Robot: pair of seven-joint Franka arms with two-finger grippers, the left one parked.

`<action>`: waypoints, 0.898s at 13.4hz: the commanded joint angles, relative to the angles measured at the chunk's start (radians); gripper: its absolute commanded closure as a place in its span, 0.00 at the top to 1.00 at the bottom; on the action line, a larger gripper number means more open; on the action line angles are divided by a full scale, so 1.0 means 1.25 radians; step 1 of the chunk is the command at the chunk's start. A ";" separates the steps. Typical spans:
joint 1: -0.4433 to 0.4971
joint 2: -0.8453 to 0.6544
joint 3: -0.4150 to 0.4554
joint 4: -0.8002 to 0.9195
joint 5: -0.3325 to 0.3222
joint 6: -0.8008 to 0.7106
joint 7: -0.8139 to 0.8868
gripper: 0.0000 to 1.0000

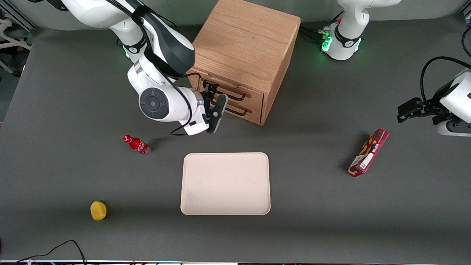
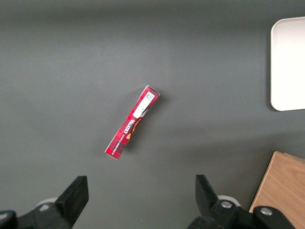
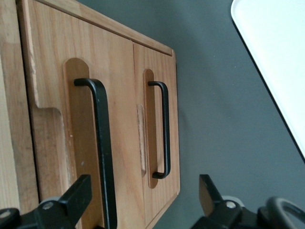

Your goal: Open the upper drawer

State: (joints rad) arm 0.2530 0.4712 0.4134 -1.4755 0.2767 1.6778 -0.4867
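Note:
The wooden cabinet (image 1: 244, 48) stands at the table's back middle with both drawers shut. The upper drawer (image 1: 235, 91) has a thin black bar handle (image 1: 232, 96); the lower drawer (image 1: 241, 110) sits beneath it with its own handle. My right gripper (image 1: 215, 102) is open, just in front of the drawer fronts at the working arm's end of the handles, touching nothing. In the right wrist view the upper handle (image 3: 102, 152) runs between my spread fingers (image 3: 76, 198), close to one of them, and the lower handle (image 3: 163, 129) lies farther along the same gap.
A cream tray (image 1: 225, 183) lies nearer the front camera than the cabinet. A small red bottle (image 1: 137, 144) and a yellow fruit (image 1: 98, 210) lie toward the working arm's end. A red snack box (image 1: 368, 152) lies toward the parked arm's end and shows in the left wrist view (image 2: 132, 121).

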 commanded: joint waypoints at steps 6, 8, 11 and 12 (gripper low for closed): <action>0.030 0.033 -0.004 0.018 0.008 0.027 0.019 1.00; 0.032 0.033 -0.004 0.016 0.006 0.029 0.019 1.00; 0.045 0.037 -0.004 0.015 0.003 0.029 0.019 1.00; 0.048 0.037 -0.004 0.012 0.001 0.029 0.019 1.00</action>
State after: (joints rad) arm 0.2971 0.5048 0.4136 -1.4760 0.2767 1.7096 -0.4743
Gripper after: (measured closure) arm 0.000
